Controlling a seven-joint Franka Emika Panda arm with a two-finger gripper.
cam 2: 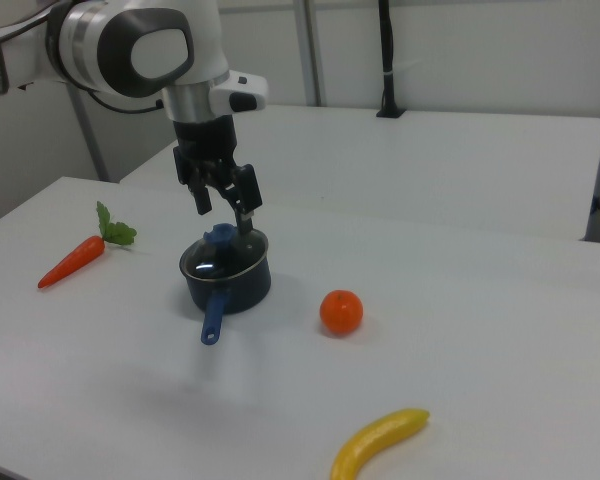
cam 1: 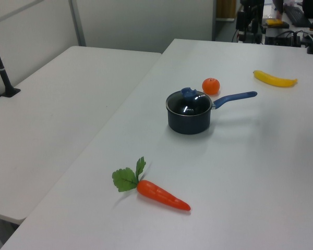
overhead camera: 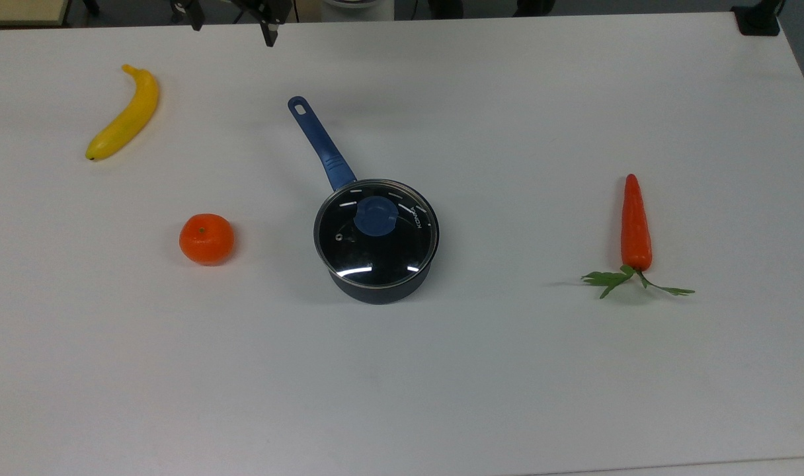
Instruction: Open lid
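Note:
The round glass lid (overhead camera: 383, 254) with its blue centre knob (overhead camera: 375, 216) sits closed on the dark saucepan (overhead camera: 382, 291) in the middle of the white table (overhead camera: 442, 383). The pan's blue handle (overhead camera: 319, 142) points toward the top view's upper left. In the right view the lid (cam 2: 218, 258) lies just below my gripper (cam 2: 226, 208), which hangs open high up near the table's edge, well away from the pan, with nothing between its fingers. In the top view the gripper (overhead camera: 233, 26) shows at the upper edge, fingers spread. The left view has the lid (cam 1: 189, 103) at mid-table.
A yellow banana (overhead camera: 124, 116) lies at the top view's upper left and an orange (overhead camera: 206, 238) sits left of the pan. A carrot (overhead camera: 635, 225) with green leaves lies at the right. A second table (cam 1: 68, 104) adjoins on the left view's left.

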